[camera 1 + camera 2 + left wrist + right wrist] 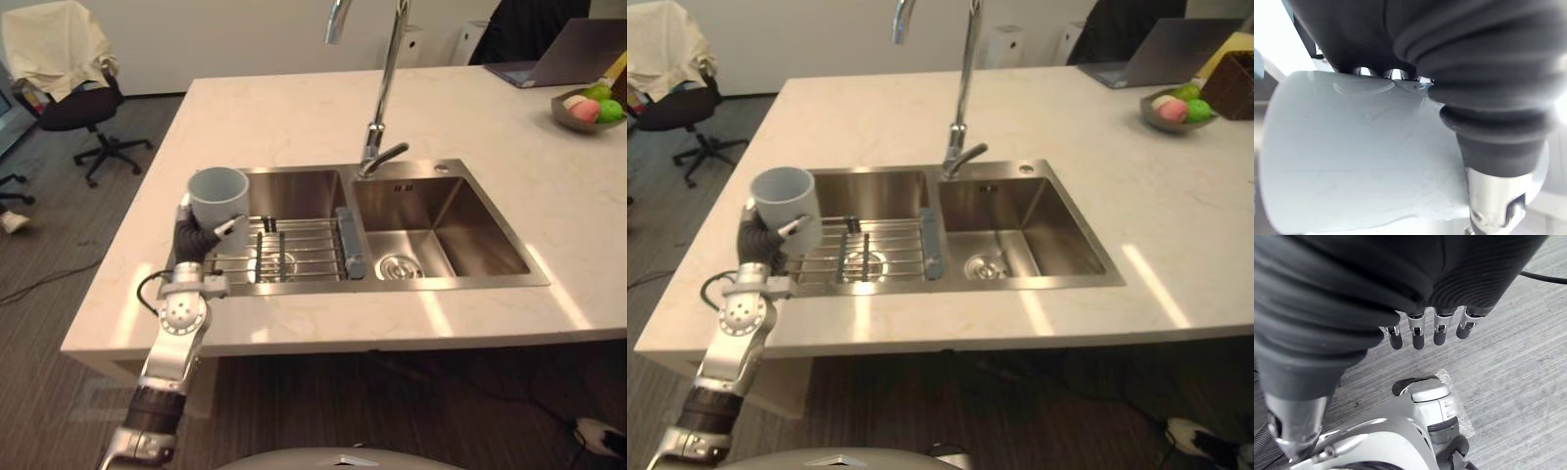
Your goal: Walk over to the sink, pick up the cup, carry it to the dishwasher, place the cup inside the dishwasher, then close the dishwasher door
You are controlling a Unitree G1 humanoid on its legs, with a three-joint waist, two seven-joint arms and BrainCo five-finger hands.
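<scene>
**Cup held in the left hand at the left edge of the sink**

A wide pale stone table (294, 117) took most of the scene, and a dark floor (59, 245) lay around it. A steel sink (446, 279) with two basins was set into the table. A tall curved tap (387, 88) stood behind the wall between the two basins. In the left basin lay a wire rack (294, 250), and the right basin showed a round drain (397, 266) in its bottom.

Beyond the far left corner of the table stood a black office chair (83, 108) with a cream cloth (54, 44) hanging over its back. On the far right corner of the table lay an open laptop (568, 54). Near it stood a grey bowl (573, 117) with green and pink fruit inside.

The cup (218, 196) was pale grey and stood upright, its mouth facing up. It was at the left rim of the sink, just beside the left end of the rack. The left hand (194, 238) gripped it from the left side. The fingers were curled around its wall and the thumb (232, 227) pressed on the front side. In the left wrist view the wall of the cup lay directly against the hand.

The right hand (1425, 330) hung low above the floor, well apart from the table. Its fingers were relaxed, nearly straight, and held nothing.
</scene>
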